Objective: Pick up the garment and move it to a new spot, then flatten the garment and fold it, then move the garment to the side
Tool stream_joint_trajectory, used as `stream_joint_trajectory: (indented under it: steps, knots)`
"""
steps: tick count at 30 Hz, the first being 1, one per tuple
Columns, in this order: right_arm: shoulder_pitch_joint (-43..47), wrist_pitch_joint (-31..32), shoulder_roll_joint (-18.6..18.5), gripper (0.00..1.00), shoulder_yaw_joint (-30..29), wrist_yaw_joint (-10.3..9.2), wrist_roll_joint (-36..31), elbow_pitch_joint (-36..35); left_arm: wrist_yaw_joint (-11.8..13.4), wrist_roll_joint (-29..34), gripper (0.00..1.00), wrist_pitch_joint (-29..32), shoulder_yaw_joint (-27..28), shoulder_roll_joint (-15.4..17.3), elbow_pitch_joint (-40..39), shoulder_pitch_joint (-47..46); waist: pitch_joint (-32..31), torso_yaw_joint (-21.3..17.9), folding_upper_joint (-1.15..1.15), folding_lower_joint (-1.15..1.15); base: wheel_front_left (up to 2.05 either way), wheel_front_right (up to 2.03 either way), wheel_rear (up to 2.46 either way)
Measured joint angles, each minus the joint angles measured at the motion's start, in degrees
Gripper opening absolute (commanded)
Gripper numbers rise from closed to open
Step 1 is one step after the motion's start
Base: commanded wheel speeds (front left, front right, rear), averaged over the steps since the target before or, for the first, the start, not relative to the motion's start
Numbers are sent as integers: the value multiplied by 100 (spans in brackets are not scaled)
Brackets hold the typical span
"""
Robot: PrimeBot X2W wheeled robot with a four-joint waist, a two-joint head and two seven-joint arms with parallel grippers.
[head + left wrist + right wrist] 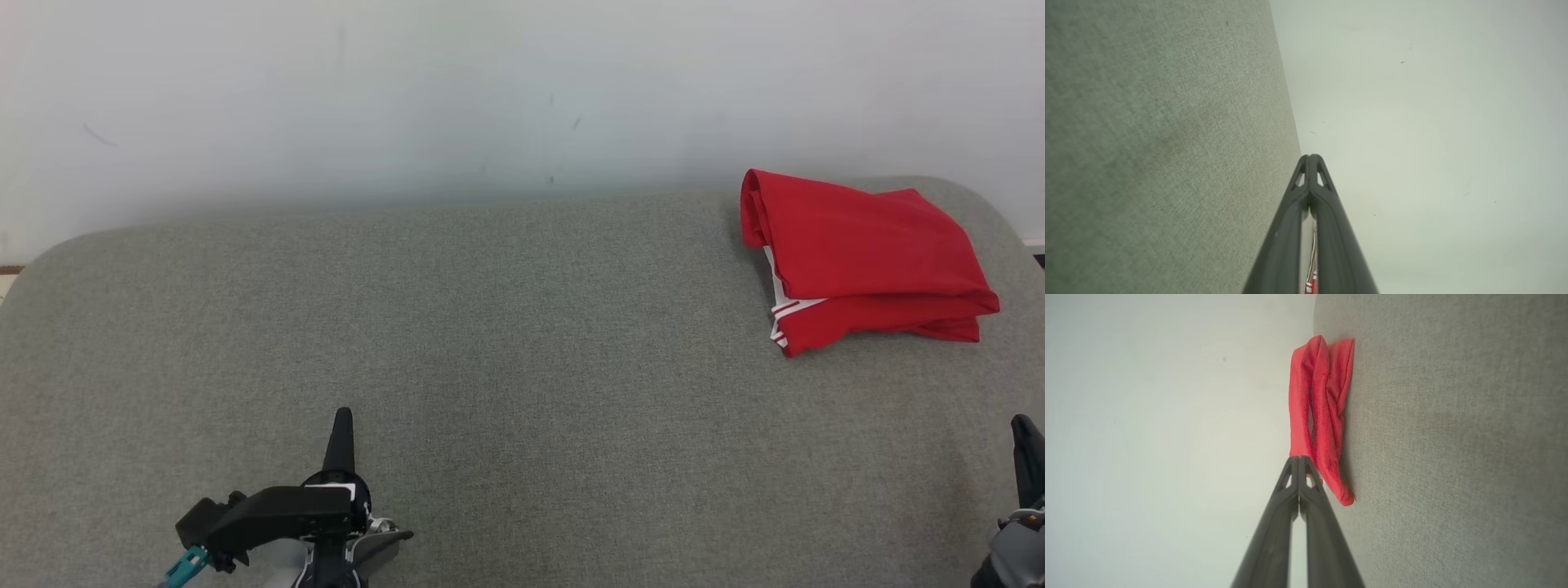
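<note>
**Q:** Two big surfaces, then. What are they?

**A:** A pale wall (pixel 490 82) runs across the back. In front of it lies a broad grey fabric-covered table top with rounded far corners.

**Q:** Where is the garment?

**A:** The red garment (pixel 865 253) lies folded on the table's far right, close to the rounded corner and the wall. It is stacked in layers, and white striped trim shows along its near-left edge. In the right wrist view the layers bulge a little at one end.

**Q:** And the grippers?

**A:** The left gripper (pixel 340 433) sits at the lower left of the head view, over bare table and well apart from the garment. Its two dark fingers are pressed together tip to tip. The right gripper (pixel 1024 433) shows at the lower right edge, on the near side of the garment with a strip of table between them. Its jaws are also pressed together, and its fingers point towards the red fabric.
</note>
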Motion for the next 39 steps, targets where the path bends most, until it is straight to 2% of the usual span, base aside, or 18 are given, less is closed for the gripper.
stream_joint_trajectory:
  steps: [18, 39]
  knots:
    - [-185, 299, -40, 0, -327, 0, 598, 180, -96, -790, 0, -15, -214, 1, 236, -278, 36, -34, 0, 0, 0, 0, 0]
    - [-195, 299, -46, 0, -330, 0, 603, 182, -96, -791, 0, -15, -218, 1, 240, -288, 36, -34, 0, 0, 0, 0, 0]
